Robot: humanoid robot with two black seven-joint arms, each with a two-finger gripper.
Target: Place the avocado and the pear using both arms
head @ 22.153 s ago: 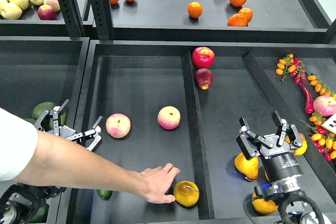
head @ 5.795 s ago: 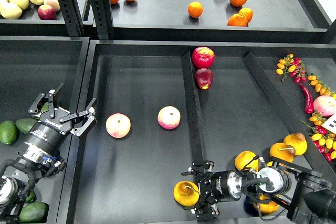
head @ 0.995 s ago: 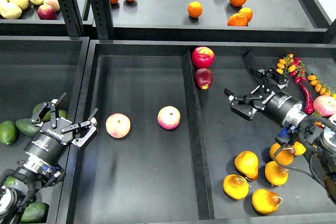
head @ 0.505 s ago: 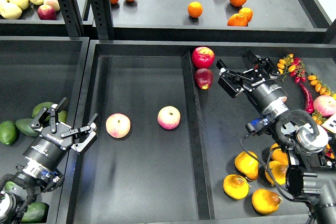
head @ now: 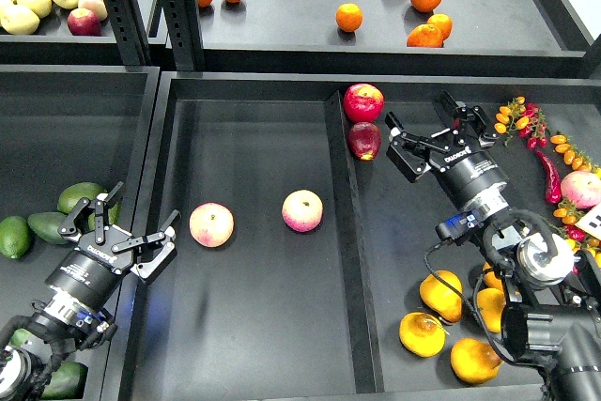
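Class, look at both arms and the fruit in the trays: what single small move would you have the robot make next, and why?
Probably draw the right gripper back toward the pears at the near right, since its jaws stand open and empty, up by the dark red fruit. The left gripper, also open and empty, hovers beside the avocados.

White lettering runs along the body of the left pincer (head: pixel 120 229) and of the right pincer (head: pixel 434 129), but it is too small to read.
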